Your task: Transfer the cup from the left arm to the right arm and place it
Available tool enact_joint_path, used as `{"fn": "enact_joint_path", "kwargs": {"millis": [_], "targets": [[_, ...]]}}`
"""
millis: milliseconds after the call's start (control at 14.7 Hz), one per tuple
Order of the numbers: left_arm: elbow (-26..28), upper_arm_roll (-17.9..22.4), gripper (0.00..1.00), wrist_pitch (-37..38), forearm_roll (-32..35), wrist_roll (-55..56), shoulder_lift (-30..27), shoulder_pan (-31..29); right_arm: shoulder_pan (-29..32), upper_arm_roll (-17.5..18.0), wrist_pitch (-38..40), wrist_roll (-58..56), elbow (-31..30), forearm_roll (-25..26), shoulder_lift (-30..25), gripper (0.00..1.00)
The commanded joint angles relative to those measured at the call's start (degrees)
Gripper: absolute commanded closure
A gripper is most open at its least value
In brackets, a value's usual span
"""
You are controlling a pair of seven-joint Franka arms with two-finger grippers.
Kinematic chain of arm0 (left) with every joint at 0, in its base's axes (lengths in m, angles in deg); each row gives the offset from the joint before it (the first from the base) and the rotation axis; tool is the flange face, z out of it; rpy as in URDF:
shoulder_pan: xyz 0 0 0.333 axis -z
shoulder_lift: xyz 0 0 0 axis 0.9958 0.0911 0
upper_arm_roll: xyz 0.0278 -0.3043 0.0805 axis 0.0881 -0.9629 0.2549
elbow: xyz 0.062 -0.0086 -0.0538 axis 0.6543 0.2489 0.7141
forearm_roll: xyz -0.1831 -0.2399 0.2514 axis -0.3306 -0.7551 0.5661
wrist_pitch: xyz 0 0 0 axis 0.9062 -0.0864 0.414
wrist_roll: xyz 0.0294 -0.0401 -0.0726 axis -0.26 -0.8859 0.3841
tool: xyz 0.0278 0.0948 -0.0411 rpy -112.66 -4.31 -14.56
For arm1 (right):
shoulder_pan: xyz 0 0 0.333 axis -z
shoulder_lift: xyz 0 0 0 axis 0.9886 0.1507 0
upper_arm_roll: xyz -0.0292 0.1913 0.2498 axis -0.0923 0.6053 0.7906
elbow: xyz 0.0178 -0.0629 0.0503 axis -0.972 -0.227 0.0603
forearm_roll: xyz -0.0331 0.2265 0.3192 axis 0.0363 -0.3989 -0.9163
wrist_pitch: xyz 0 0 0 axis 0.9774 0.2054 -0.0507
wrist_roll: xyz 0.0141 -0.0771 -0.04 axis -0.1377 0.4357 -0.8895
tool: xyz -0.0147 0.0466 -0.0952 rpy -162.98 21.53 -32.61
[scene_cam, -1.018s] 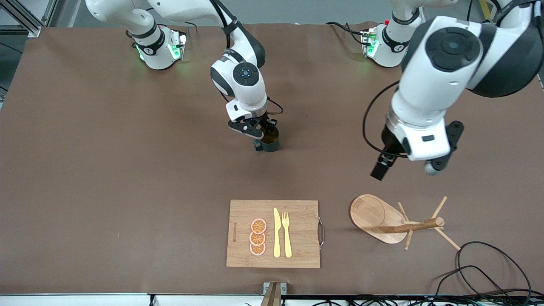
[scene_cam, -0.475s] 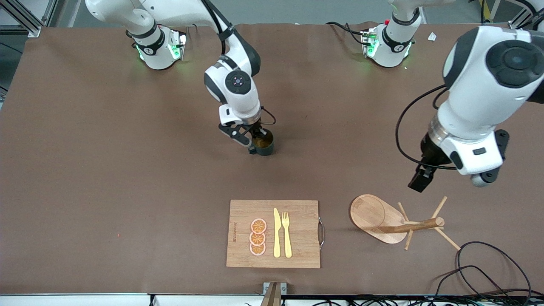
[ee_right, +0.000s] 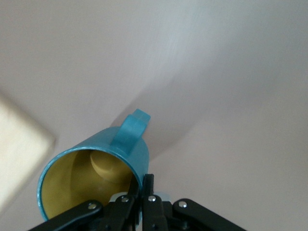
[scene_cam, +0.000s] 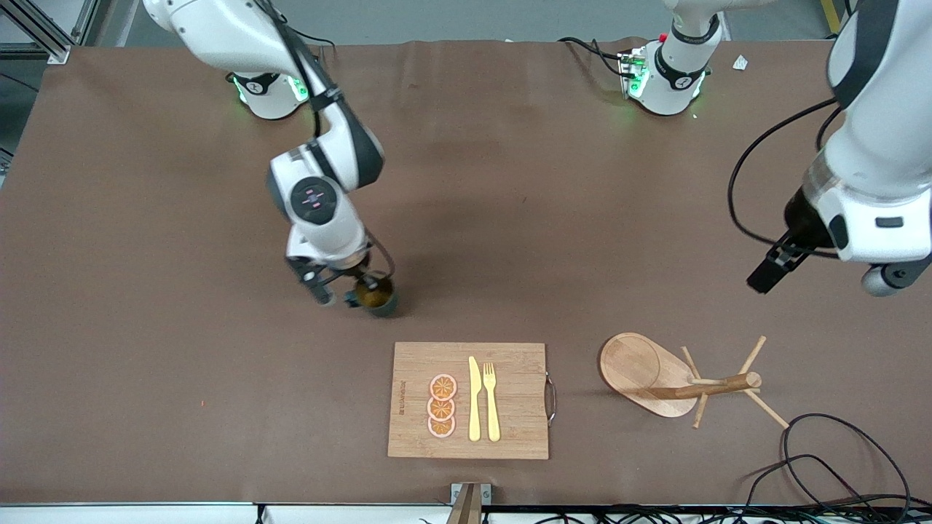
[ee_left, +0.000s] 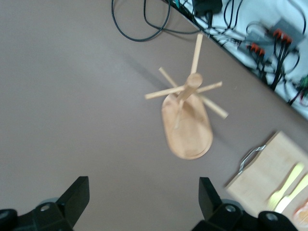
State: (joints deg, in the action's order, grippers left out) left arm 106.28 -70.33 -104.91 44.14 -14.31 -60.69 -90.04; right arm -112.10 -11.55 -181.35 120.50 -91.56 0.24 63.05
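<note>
The right gripper (scene_cam: 354,293) has its jaws clenched on the rim of the cup (scene_cam: 376,294), held over the surface. The left gripper (ee_left: 142,204) hangs with jaws spread, empty, above the rack (ee_left: 187,115).

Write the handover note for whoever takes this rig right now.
Right gripper: jaws shut on the rim of the cup, carried over the bare table near the cutting board.
Left gripper: jaws open, empty, waiting above the table toward its own end, with the wooden mug tree below.
Done: the cup is in the right arm's grip.
Left: set the cup down and release.
</note>
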Motion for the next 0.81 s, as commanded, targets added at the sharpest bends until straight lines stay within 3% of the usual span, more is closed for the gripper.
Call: {"fn": "enact_joint_path", "kwargs": {"millis": [0,204,475,746], "targets": [[1.39,1.7,0.0,2.73,-4.75,-11.49,-4.6,-2.03,6.83,-0.52,-0.97,-3.78,-0.98,2.5,-1.3,1.0],[3.67,5.74,0.0,4.83,-5.73,-25.45,-8.29,-1.86,15.62,-0.35,-1.59,-10.29,-1.33,2.42,-1.39,1.0],[8.5,9.17,0.0,5.02,-8.36,-43.57,-12.08,-1.59,20.38,-0.35,-5.72,-10.92,-3.35,2.33,-1.92,1.0],[15.96,12.88,0.0,4.75,-14.17,-47.12,-17.96,-0.8,25.3,0.44,-5.9,-13.11,-7.82,1.19,-4.02,1.0]]}}
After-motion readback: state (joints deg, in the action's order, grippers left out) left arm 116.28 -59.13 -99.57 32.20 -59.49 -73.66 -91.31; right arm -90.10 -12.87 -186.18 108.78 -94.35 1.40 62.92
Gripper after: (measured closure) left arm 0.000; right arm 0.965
